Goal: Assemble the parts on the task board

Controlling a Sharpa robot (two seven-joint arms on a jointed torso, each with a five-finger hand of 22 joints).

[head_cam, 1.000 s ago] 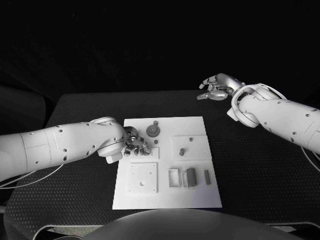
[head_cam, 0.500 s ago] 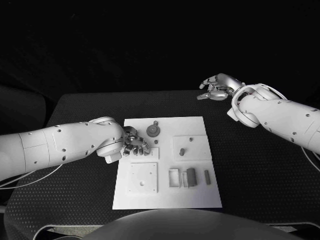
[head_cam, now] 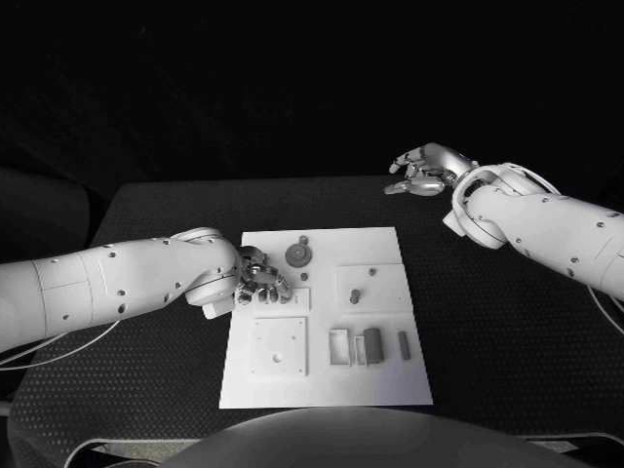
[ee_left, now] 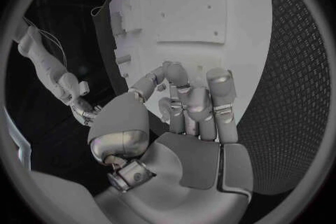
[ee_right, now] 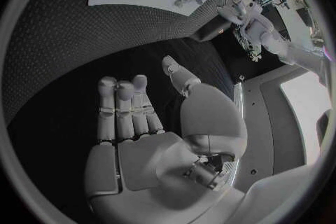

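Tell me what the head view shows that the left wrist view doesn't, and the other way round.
Head view alone: the whole task board on the black table, with the round part and upright parts, and the right hand raised past the far edge, holding nothing. Left wrist view alone: the inside of the left hand, fingers curled; whether they hold anything is unclear. Both: left hand at the board's edge.

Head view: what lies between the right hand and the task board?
Only bare black table. The right hand hovers past the table's far right part, holding nothing; the task board lies nearer. The head view shows this.
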